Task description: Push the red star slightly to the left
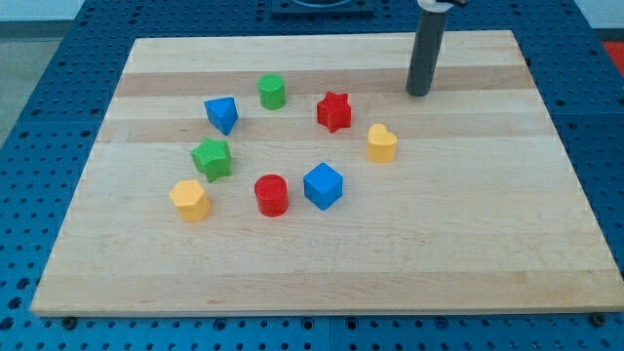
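Note:
The red star point(333, 111) lies on the wooden board point(468, 244), above the middle of a ring of blocks. My tip point(418, 94) rests on the board to the star's right and slightly above it, about a block's width and a half away, not touching it. The dark rod rises from the tip out of the view's top. A green cylinder point(272, 92) stands to the star's left. A yellow heart point(381, 142) lies below and right of the star.
Other blocks in the ring: a blue triangular block point(222, 114), a green star point(212, 158), a yellow hexagonal block point(189, 200), a red cylinder point(271, 194) and a blue cube point(323, 185). A blue perforated table surrounds the board.

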You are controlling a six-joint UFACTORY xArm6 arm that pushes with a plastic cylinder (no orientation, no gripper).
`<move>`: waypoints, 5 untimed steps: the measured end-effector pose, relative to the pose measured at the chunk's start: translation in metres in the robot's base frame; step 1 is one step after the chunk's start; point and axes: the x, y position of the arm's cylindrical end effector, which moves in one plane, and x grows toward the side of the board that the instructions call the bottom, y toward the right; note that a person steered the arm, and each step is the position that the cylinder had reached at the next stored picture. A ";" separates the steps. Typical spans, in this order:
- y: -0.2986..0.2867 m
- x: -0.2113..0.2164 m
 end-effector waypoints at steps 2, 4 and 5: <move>-0.001 -0.002; 0.000 0.027; 0.000 0.086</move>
